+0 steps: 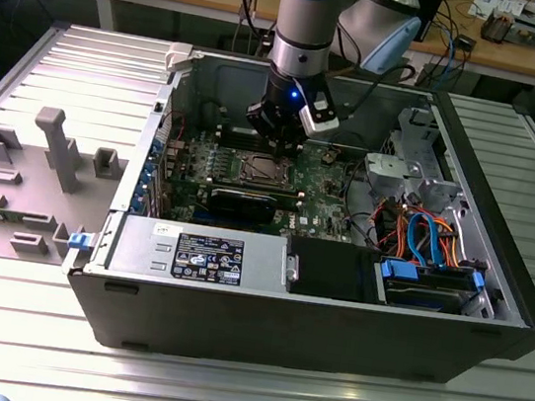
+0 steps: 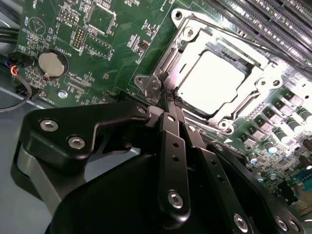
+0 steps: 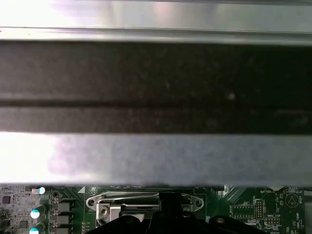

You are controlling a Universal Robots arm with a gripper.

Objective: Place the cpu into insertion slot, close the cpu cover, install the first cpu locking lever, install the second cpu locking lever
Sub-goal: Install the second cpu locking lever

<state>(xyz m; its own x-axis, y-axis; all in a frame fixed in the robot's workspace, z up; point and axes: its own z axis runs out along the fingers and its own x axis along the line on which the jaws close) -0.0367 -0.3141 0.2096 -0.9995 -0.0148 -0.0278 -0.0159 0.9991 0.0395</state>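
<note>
gripper (image 2: 170, 100) pinched together, tips right at the cpu cover (image 2: 243, 105) corner tab, cpu (image 2: 214, 80) already seated just beyond

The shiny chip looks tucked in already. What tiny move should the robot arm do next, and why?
Probably a small sideways push on the thin lever. In the second wrist view the cpu sits in the insertion slot under the closed cpu cover, and the gripper, fingers together, touches the metal tab at the cover's corner, so locking seems to be what is left.

Bright overhead glare, blurred foreground
</note>
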